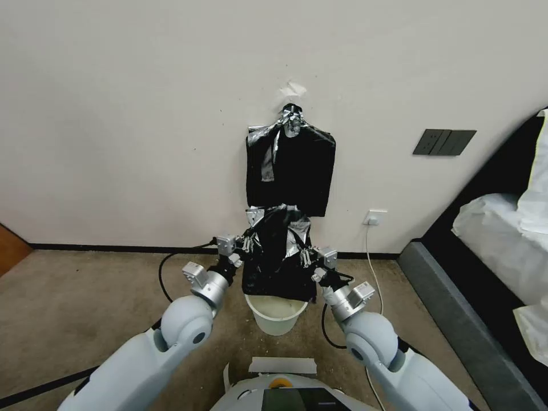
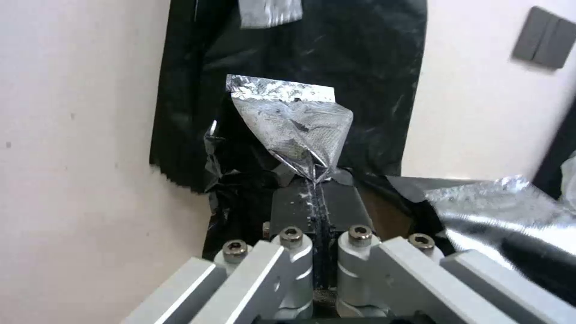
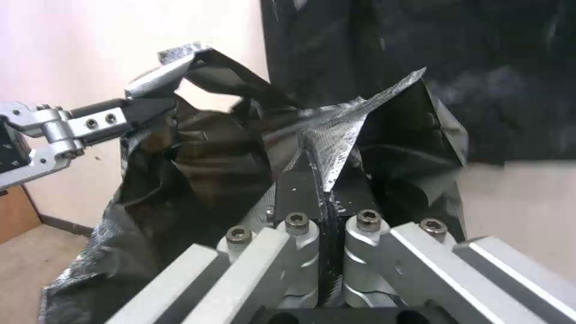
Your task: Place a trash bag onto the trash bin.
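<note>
1. Head view: the trash bag [image 1: 278, 257] hangs between both claws, directly above the trash bin [image 1: 278, 314], which stands on the floor [image 1: 85, 302] near the wall [image 1: 142, 114]. The bag's lower edge falls just over the bin's far rim.
2. The left claw [image 1: 246, 245] is clamped tight on one upper corner of the bag; in the left wrist view its pads [image 2: 294, 207] pinch a silvery crumpled fold.
3. The right claw [image 1: 307, 257] is likewise closed on the opposite corner, the film squeezed between its pads [image 3: 303, 193].
4. Judging from this, the step in hand is opening the mouth and bringing it down around the rim. To do it well, the claws should draw apart evenly so the mouth spreads wider than the bin.
5. Keeping both grips at level height would help; the right wrist view shows the film sagging and creased between them.
6. The bag's bottom should drop inside the bin, not drape outside it.
7. The stack of bags [image 1: 291, 165] hanging on the wall behind sits close; snagging it is a risk.
</note>
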